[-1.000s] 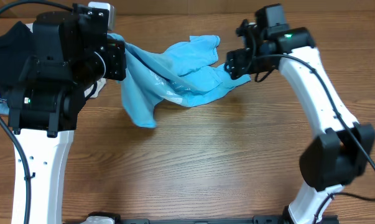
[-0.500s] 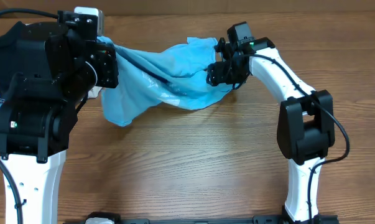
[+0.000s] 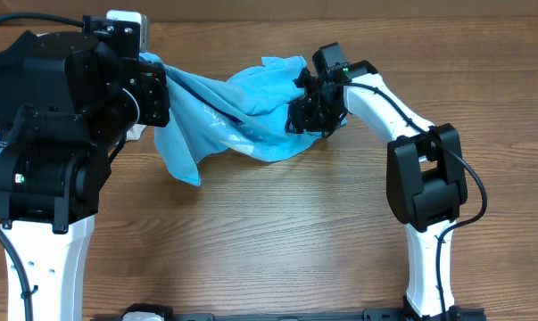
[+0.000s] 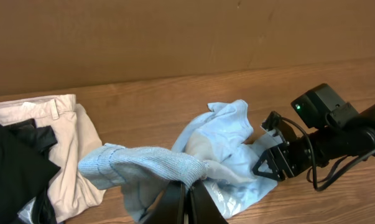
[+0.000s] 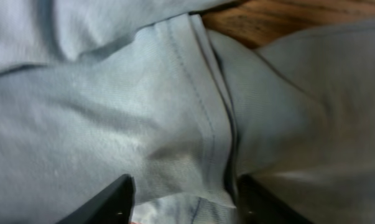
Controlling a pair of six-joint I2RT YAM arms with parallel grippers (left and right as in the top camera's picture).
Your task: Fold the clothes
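Observation:
The sky-blue T-shirt (image 3: 242, 120) lies bunched at the back of the table, one end lifted to the left. My left gripper (image 4: 189, 193) is shut on a ribbed edge of the shirt (image 4: 156, 165) and holds it up off the wood. My right gripper (image 3: 306, 111) is at the shirt's right end. In the right wrist view its fingers (image 5: 181, 199) are spread apart with a hemmed fold of the shirt (image 5: 143, 124) between them, not pinched.
Beige trousers (image 4: 63, 134) and a black garment (image 4: 13, 168) lie at the far left by the cardboard back wall (image 4: 175, 31). A dark garment (image 3: 5, 58) also shows at the overhead view's left edge. Bare wooden tabletop (image 3: 277, 232) lies in front.
My right gripper has moved left along the back, further onto the shirt. The shirt's hanging left flap has swung down and right. My left arm shifted left early, then held still.

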